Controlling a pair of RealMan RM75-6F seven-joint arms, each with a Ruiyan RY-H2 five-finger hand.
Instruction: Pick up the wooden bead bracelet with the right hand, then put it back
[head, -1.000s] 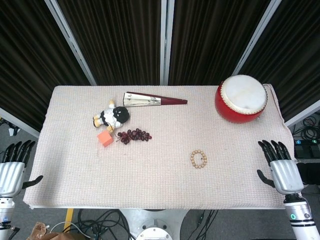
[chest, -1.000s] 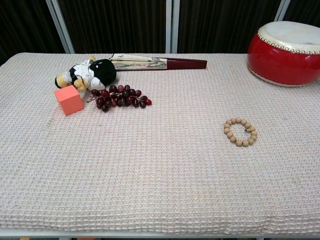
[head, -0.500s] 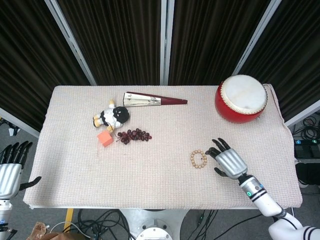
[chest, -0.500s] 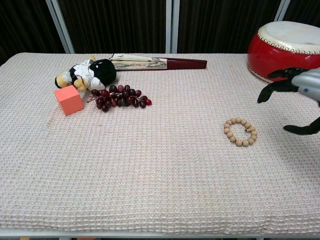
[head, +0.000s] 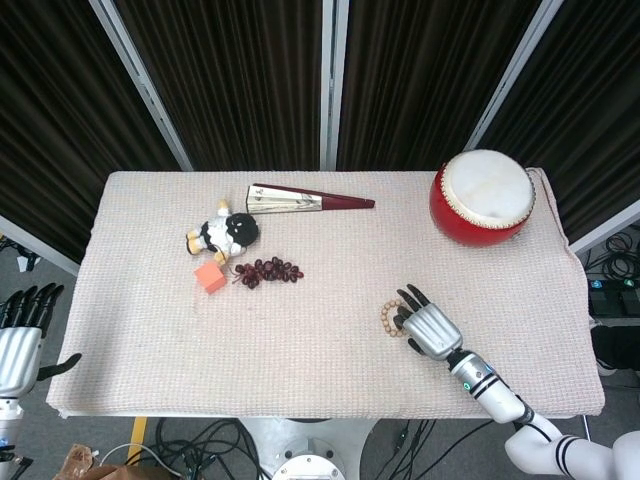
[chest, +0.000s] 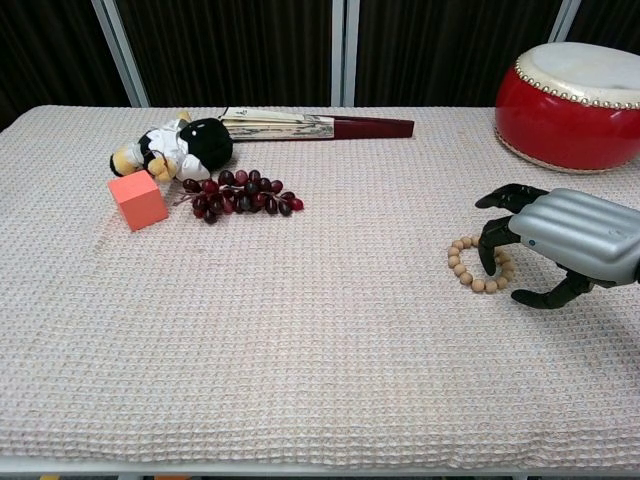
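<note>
Cloth-covered worktop (head: 150, 330) before dark curtains | bracelet (chest: 466, 274) flat on cloth, right of centre | right hand (chest: 570, 235) poised over it, fingers (chest: 488, 253) spread, gripping nothing | left hand (head: 20, 340) idle, open | lift and return both pending.

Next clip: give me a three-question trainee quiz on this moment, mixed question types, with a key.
1. True or false: the right hand has lifted the round wooden bead bracelet off the cream woven tablecloth.
2. Which thing lies nearest the small orange cube?
A. round red drum with a white skin
B. bunch of dark red grapes
C. folded dark red fan
3. Fill in: the left hand hangs off the table's ____ edge, as the head view shows it.

Key:
1. False; the bracelet lies flat, the fingers reaching down over it.
2. B
3. left
</note>
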